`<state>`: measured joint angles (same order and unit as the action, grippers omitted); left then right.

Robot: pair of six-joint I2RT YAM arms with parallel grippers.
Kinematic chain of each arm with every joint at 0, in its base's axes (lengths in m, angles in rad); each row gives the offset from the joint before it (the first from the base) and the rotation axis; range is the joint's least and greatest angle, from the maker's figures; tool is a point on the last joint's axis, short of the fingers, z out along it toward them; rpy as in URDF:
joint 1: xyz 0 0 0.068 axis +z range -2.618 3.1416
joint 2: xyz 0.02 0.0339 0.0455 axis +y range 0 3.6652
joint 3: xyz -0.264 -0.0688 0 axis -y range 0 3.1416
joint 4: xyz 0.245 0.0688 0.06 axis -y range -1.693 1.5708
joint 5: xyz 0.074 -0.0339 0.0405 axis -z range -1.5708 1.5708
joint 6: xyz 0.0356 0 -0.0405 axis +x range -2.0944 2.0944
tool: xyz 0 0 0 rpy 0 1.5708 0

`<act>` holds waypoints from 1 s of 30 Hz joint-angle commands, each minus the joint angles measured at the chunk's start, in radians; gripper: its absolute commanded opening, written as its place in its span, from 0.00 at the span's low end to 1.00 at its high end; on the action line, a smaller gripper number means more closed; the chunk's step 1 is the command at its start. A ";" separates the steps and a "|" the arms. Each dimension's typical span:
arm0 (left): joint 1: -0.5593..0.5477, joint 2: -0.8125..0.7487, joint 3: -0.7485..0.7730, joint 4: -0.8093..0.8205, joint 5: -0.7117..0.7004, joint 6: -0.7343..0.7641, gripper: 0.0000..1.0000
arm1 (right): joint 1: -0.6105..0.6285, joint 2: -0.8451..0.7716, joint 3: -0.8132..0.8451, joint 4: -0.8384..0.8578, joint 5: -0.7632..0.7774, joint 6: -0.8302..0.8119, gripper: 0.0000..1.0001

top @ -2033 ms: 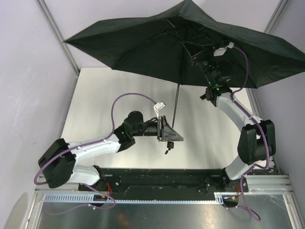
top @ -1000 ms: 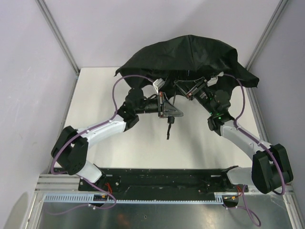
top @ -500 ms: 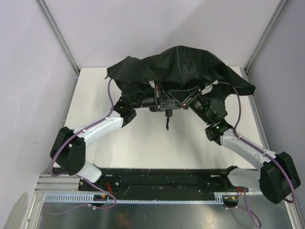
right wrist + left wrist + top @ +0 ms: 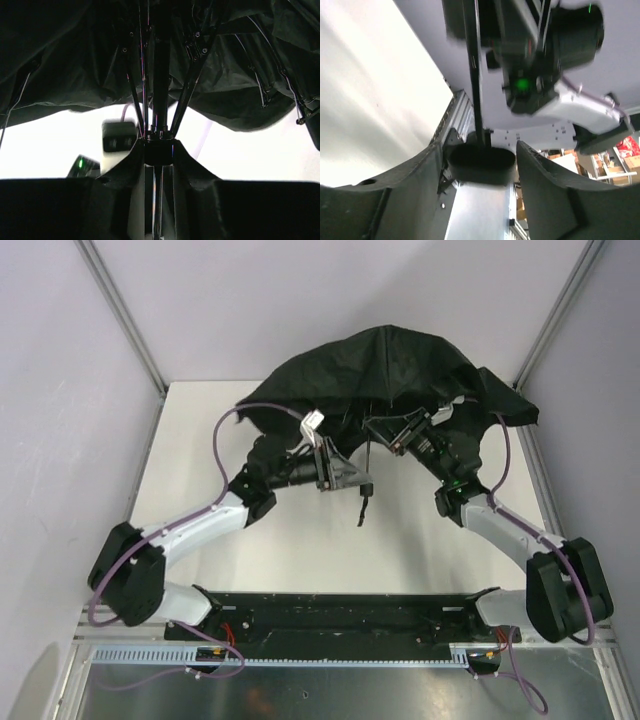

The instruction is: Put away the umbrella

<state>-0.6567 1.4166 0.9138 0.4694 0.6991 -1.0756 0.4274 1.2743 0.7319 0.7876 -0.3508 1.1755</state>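
The black umbrella (image 4: 390, 365) hangs half folded over the back of the table, its canopy drooping over both grippers. My right gripper (image 4: 385, 432) is under the canopy, shut on the umbrella's runner (image 4: 159, 152) where the ribs meet the shaft. My left gripper (image 4: 352, 482) is open, and the umbrella's handle (image 4: 480, 162) sits between its spread fingers (image 4: 420, 175). The shaft (image 4: 474, 75) rises from the handle toward the right wrist. The thin wrist strap (image 4: 361, 512) dangles below the handle.
The white table (image 4: 200, 440) has purple walls on three sides and metal posts at the back corners. The right arm (image 4: 570, 105) is close in front of the left wrist camera. A metal rail (image 4: 340, 660) runs along the near edge.
The spread canopy has collapsed and come down toward the table. My left gripper has let go of the shaft and opened. The right gripper keeps its hold.
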 commanded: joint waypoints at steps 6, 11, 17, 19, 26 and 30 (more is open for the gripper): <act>-0.096 -0.341 -0.353 0.036 -0.114 0.228 0.68 | -0.245 0.120 0.272 0.240 -0.172 -0.059 0.00; -0.099 -0.588 -0.334 -0.026 -0.100 0.405 0.72 | -0.347 0.193 0.317 0.537 -0.480 -0.046 0.00; -0.094 -0.714 0.066 -0.341 -0.375 0.539 0.89 | -0.365 0.184 0.305 0.716 -0.781 -0.072 0.00; -0.091 -0.689 0.206 -0.473 -0.566 0.523 0.93 | -0.350 0.172 0.293 0.749 -0.822 -0.061 0.00; 0.078 -0.530 0.376 -0.569 -0.522 0.347 0.99 | -0.244 0.142 0.257 0.769 -0.915 -0.051 0.00; 0.163 -0.414 0.406 -0.565 -0.287 0.294 0.99 | -0.191 0.148 0.253 0.769 -0.934 -0.035 0.00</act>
<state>-0.5507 0.8471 1.3151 0.0132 0.2226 -0.7048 0.1955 1.4662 0.9752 1.2575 -1.2518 1.1336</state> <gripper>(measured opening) 0.994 0.234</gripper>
